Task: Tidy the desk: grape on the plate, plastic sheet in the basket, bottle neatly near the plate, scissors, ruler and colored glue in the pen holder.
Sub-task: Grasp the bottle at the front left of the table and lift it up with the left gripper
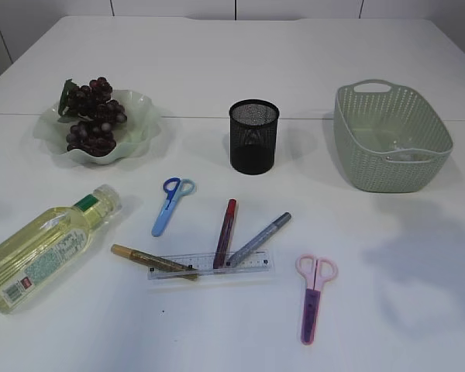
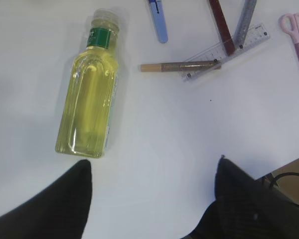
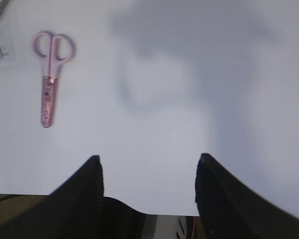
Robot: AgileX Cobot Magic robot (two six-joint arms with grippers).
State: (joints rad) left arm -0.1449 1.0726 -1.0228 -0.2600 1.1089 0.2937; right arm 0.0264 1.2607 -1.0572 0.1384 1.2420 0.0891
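Bottle (image 2: 89, 89) lies on its side on the bench (image 1: 387, 310), ahead and left of the left end effector (image 2: 152, 199), long axis running away from it, cap at the far end; left arm is nearer. Both end effectors are spread and empty, the right end effector (image 3: 149, 191) hovering near the pink scissors (image 3: 51, 74). Bottle label (image 1: 43, 267) carries print, probably too small to read.

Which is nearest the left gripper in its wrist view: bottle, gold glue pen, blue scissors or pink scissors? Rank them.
From the left gripper, open at the bottom edge:
1. Bottle, lying on the left, its base just above the left finger.
2. Gold glue pen, centre, tip resting on the ruler.
3. Blue scissors at top centre.
4. Pink scissors at top right.
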